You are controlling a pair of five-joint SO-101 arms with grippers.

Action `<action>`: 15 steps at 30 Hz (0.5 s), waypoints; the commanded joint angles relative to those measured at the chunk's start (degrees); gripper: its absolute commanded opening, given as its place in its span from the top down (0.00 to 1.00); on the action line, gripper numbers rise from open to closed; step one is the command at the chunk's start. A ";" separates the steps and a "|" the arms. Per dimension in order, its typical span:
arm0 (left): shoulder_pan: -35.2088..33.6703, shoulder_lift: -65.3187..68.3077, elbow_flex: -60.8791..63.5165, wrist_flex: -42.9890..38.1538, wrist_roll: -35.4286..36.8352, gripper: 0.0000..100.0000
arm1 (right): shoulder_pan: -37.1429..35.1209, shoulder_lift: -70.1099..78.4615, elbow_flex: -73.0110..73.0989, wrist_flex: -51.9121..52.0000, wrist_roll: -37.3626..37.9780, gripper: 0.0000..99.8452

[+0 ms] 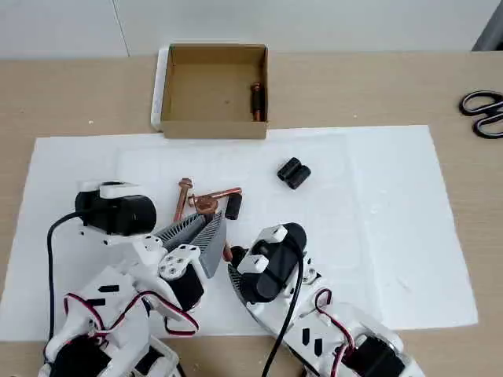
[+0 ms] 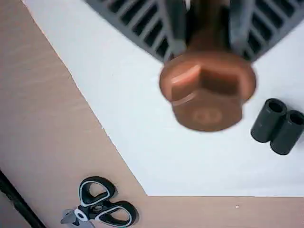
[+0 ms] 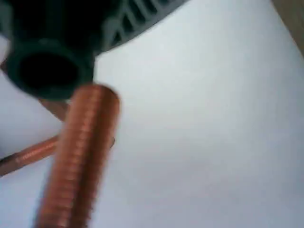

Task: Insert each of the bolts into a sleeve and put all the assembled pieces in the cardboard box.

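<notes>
Paper (image 1: 377,236), one white sheet, covers the middle of the worktop (image 1: 78,86), and both arms meet over its near part. The left gripper (image 2: 206,28) is clenched on the shaft of a copper bolt (image 2: 206,90), whose hex head sticks out past the fingertips. In the high view that head sits just ahead of the gripper's tips. Marks stamped on the head's end face are too blurred to read.

The right gripper (image 3: 66,28) grasps a black sleeve (image 3: 47,66) with its open mouth showing. The end of a threaded copper shaft (image 3: 83,152) lies just beside that mouth, outside it (which bolt this shaft belongs to cannot be told). From above, the sleeve is well nearer than the bolt head and to its right, apart from it.

A loose bolt (image 1: 182,196) lies on the paper just left of the left gripper's tips. Two spare sleeves (image 1: 294,173) lie side by side, touching, farther right on the paper. The cardboard box (image 1: 212,129) stands at the paper's far edge, well apart from both grippers, and one assembled piece (image 1: 256,102) lies against its right inner wall. Scissors (image 1: 483,114) rest on the bare worktop at the far right.
</notes>
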 commanded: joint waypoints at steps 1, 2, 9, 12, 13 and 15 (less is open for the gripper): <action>0.44 -0.35 -1.54 -0.26 0.44 0.99 | 0.48 0.13 -0.70 -0.48 0.09 1.00; 0.44 -0.35 -0.92 -0.35 0.44 0.99 | 0.40 0.13 -0.70 -0.48 0.09 1.00; 0.44 -0.35 0.75 -0.35 0.44 0.99 | -2.51 0.13 -0.70 -0.57 0.00 1.00; 0.44 -0.35 2.33 -0.44 0.44 0.99 | -2.51 0.13 -0.70 -0.57 0.00 1.00; 0.44 -0.35 3.03 -0.44 0.44 0.99 | -2.51 0.13 -0.70 -0.57 0.00 1.00; 0.44 -0.35 3.82 -0.44 0.44 0.99 | -2.51 0.04 -0.70 -0.57 0.00 1.00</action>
